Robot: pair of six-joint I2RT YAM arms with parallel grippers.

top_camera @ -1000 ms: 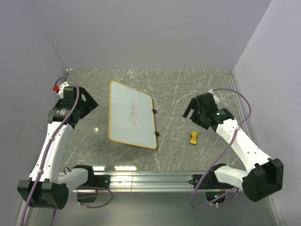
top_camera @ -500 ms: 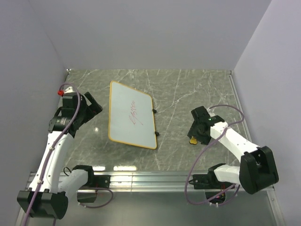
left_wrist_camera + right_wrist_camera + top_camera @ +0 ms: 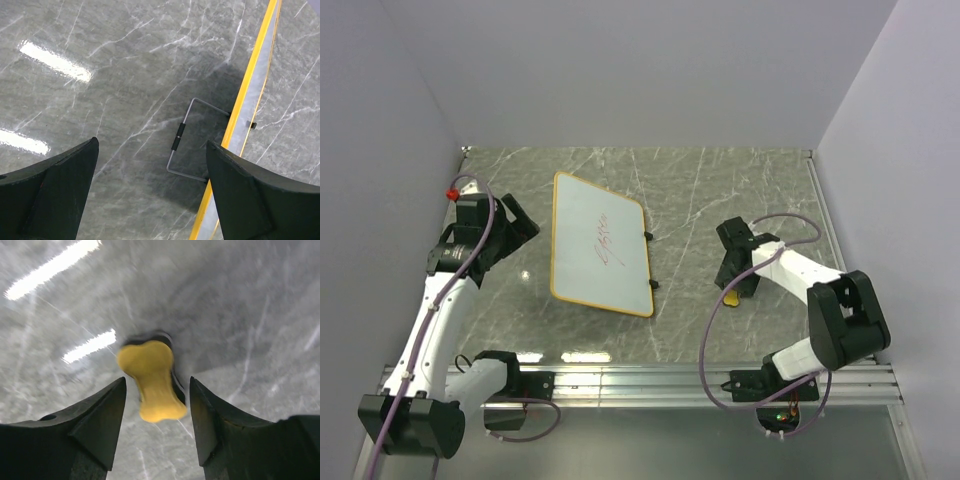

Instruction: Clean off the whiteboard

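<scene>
The whiteboard, white with a yellow-orange frame and a small red scribble in its middle, lies on the marble table left of centre. Its yellow frame and a wire stand show in the left wrist view. My left gripper is open and empty, just left of the board's left edge. The small yellow bone-shaped eraser lies on the table at the right, mostly hidden under the arm in the top view. My right gripper is open, its fingers either side of the eraser, apart from it.
The grey marble table is walled at the back and both sides. Two small black stand feet stick out at the board's right edge. An aluminium rail with the arm bases runs along the near edge.
My right gripper has swung down and inward from above the table to straddle the eraser. My left gripper has moved slightly toward the board's left edge.
</scene>
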